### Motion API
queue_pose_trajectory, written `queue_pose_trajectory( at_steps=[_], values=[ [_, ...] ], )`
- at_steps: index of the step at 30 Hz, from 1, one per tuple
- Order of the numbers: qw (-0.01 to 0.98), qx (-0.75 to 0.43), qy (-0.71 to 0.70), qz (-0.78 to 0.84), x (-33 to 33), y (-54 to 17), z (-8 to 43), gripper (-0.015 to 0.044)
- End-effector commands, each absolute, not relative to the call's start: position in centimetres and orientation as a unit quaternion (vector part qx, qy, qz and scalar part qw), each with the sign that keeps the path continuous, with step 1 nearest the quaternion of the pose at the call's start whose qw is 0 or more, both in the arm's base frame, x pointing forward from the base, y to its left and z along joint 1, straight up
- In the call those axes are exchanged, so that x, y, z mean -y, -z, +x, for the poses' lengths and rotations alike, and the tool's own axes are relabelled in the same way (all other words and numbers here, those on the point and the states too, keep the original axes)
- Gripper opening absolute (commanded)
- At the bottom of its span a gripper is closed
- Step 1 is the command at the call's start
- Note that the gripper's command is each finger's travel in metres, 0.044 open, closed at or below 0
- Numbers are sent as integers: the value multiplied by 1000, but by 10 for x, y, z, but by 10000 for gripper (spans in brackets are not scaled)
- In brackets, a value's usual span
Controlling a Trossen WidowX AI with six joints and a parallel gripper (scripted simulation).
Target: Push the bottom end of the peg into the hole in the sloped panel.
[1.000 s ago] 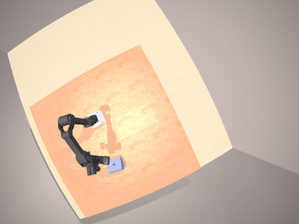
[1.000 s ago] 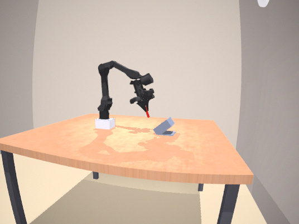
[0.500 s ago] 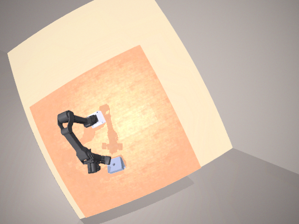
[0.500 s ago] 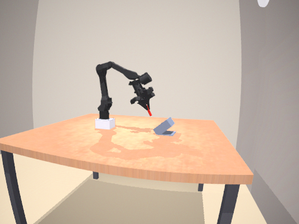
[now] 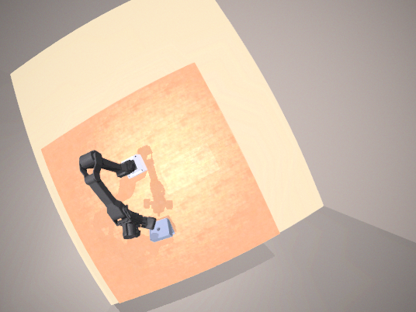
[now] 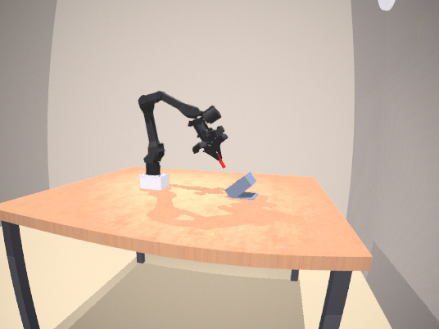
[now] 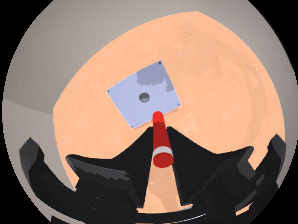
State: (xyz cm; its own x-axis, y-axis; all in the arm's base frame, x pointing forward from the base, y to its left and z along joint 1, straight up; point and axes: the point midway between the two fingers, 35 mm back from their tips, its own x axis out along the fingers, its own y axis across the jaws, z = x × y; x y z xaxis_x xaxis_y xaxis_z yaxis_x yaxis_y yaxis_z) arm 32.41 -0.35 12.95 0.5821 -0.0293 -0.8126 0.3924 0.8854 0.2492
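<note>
My gripper (image 6: 219, 157) (image 7: 160, 129) is shut on the red peg (image 6: 222, 164) (image 7: 158, 119), a round one with a light band near its top end. The peg is tilted, its free end pointing down toward the panel, in the air above and short of it. The blue-grey sloped panel (image 5: 164, 234) (image 6: 239, 186) (image 7: 126, 100) stands on the table. Its round hole (image 5: 158, 229) (image 7: 144, 97) shows in the wrist view beyond the peg's lower end, up and to the left. In the top view the peg is hidden under the arm.
The arm's white base (image 5: 142, 164) (image 6: 154, 182) stands on the wooden table (image 5: 186, 116) (image 6: 102, 213). The panel's flat foot (image 6: 251, 196) rests on the table under the raised face. The arm's shadow falls on part of the panel's face in the wrist view.
</note>
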Motion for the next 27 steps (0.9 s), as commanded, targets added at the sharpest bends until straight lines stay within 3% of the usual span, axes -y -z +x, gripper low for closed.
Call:
queue_pose_trajectory(
  at_steps=[1, 27],
  values=[
    [865, -438, 124, 211, 2, -124, 326, 0],
    [877, -402, 116, 239, -9, -100, 355, 0]
  ],
)
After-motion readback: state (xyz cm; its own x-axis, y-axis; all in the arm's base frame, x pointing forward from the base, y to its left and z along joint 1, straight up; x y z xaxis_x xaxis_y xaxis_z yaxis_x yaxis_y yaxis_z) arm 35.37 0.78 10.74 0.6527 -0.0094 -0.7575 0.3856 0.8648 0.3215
